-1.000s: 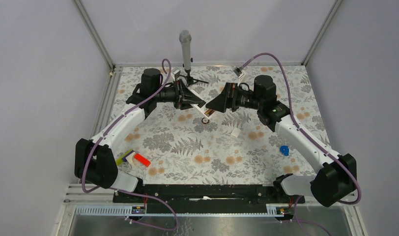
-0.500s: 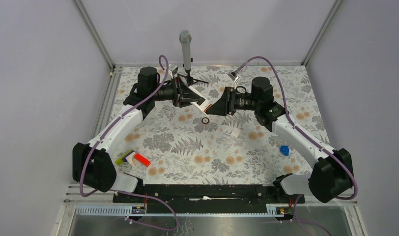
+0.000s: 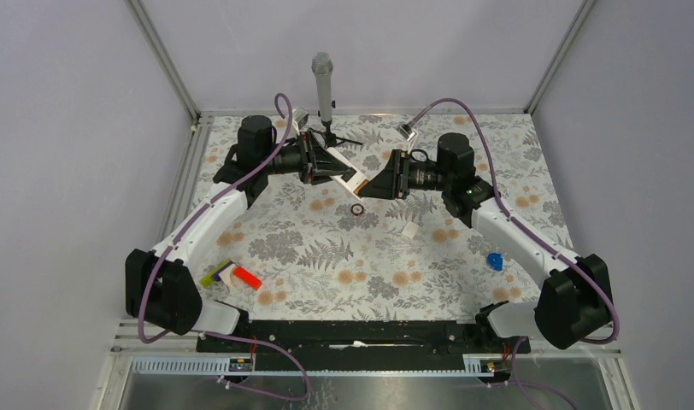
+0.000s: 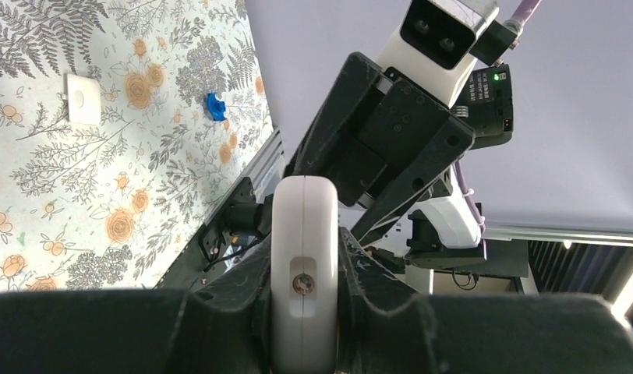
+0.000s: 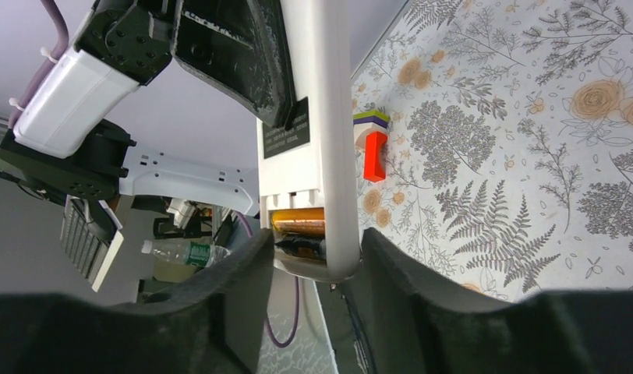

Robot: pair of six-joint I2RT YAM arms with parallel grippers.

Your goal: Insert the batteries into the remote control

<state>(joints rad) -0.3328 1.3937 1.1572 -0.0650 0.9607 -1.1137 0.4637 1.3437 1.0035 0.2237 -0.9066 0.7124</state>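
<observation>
Since one second ago, the left gripper has held the remote control (image 3: 358, 181) up above the table. Left wrist: the left gripper (image 4: 303, 300) is clamped on the handset, seen edge-on. Right wrist: the right gripper's fingers are parted at its open end, where both batteries (image 5: 299, 224) sit in the bay. Refitting the cover appears to be all that remains.

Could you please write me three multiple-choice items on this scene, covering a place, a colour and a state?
1. Where is the remote? A on the table; B in the left gripper; C under the microphone.
2. What colour is the small piece by the right arm? A blue; B green; C yellow.
3. The remote's batteries are: A hidden under a cover; B seated, uncovered; C lying loose.
Answers: 1 B, the left wrist view shows it clamped; 2 A, plainly blue; 3 B, the right wrist view shows them.
</observation>
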